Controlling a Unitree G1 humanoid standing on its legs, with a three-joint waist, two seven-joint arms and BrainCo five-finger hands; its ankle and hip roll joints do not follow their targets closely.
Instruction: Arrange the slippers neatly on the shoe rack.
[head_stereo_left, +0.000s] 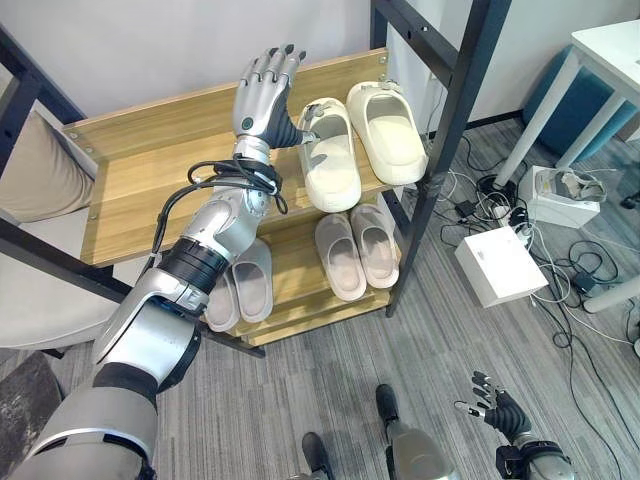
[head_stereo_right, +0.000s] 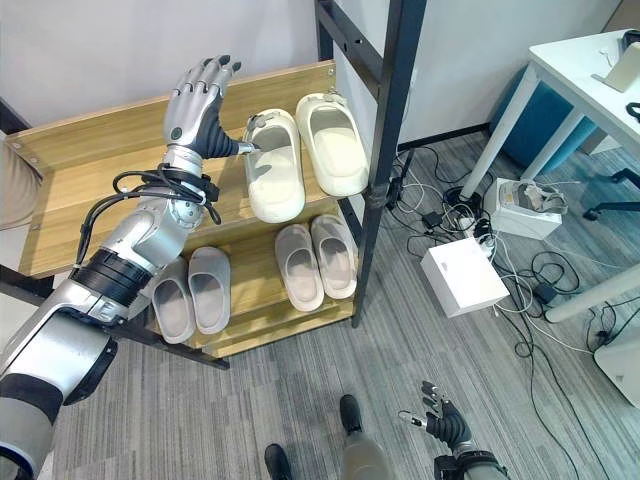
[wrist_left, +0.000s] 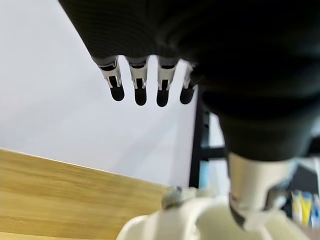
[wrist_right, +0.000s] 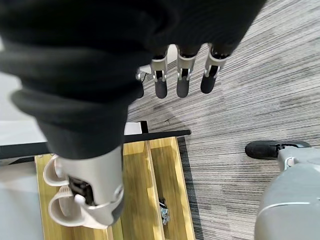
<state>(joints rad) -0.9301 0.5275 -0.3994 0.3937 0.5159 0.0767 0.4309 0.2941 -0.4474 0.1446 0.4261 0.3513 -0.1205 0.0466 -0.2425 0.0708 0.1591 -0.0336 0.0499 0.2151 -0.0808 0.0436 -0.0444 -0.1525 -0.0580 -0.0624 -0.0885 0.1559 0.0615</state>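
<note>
Right hand (head_stereo_left: 497, 408): lowest in the head views, hanging over the grey striped floor (head_stereo_left: 330, 380), fingers loosely spread and grasping nothing; its wrist view confirmed straight fingers (wrist_right: 182, 80) above the floor.

Left hand (head_stereo_left: 265, 95): raised over the upper shelf (head_stereo_left: 150, 160) of the shoe rack (head_stereo_left: 440, 130), fingers extended and released, thumb resting against the inner edge of the nearer cream slipper (head_stereo_left: 328, 155). Its wrist view showed straight fingertips (wrist_left: 140, 92) before a pale wall, cream slipper (wrist_left: 200, 220) below.

Cream slippers, one pair: on the upper shelf, right end, side by side and touching, toes toward the robot; the second one (head_stereo_left: 387, 128) lay just beside the black upright, set slightly further back.

Beige slippers, one pair (head_stereo_left: 357, 250): on the lower shelf (head_stereo_left: 300, 300), directly beneath the cream pair, side by side.

Grey slippers, one pair (head_stereo_right: 192, 290): on the lower shelf, left of the beige pair, partly hidden by the left arm.

White box (head_stereo_left: 498, 265): on the floor right of the rack, among cables.

White table (head_stereo_left: 610, 55): far right.
</note>
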